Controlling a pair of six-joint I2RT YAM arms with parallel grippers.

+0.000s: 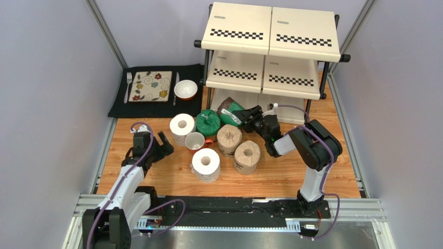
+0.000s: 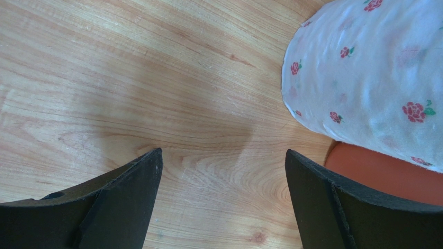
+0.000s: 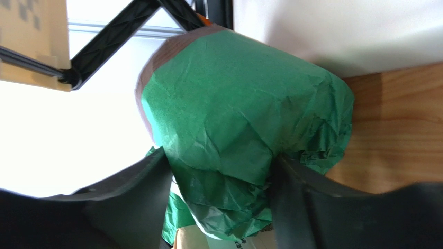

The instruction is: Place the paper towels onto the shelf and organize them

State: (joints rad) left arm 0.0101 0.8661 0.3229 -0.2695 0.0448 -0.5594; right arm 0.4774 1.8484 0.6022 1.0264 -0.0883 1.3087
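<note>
Right pincer (image 3: 219,155) is pinching the green roll (image 1: 230,113), one finger dug into the crinkly wrap on each side. That roll is tipped on its side low at the foot of the shelf (image 1: 270,36), roughly the shelf's 7 o'clock from above, with the black frame close behind it. Can't tell if it's resting on the counter (image 1: 291,171) or just off it.

It's pretty crowded around there. Using the mug (image 1: 195,140) as the clock centre:
- white roll (image 1: 182,126) at 11
- second green roll (image 1: 208,122) at 1, just beside the pinched one
- tan roll (image 1: 229,139) at 3, right under the right pincer's reach
- second tan roll (image 1: 247,155) at 4, further out
- other white roll (image 1: 206,164) at 5

Left pincer (image 1: 165,143) is spread wide at the mug's 9 o'clock, only bare wood between its fingers. Its wrist cam shows the rose-print white roll and an orange bit of mug just off one finger.

The placemat (image 1: 118,106) with its plate (image 1: 151,86) and bowl (image 1: 185,89) sits at the counter's 10 o'clock, well apart from the pincers.
</note>
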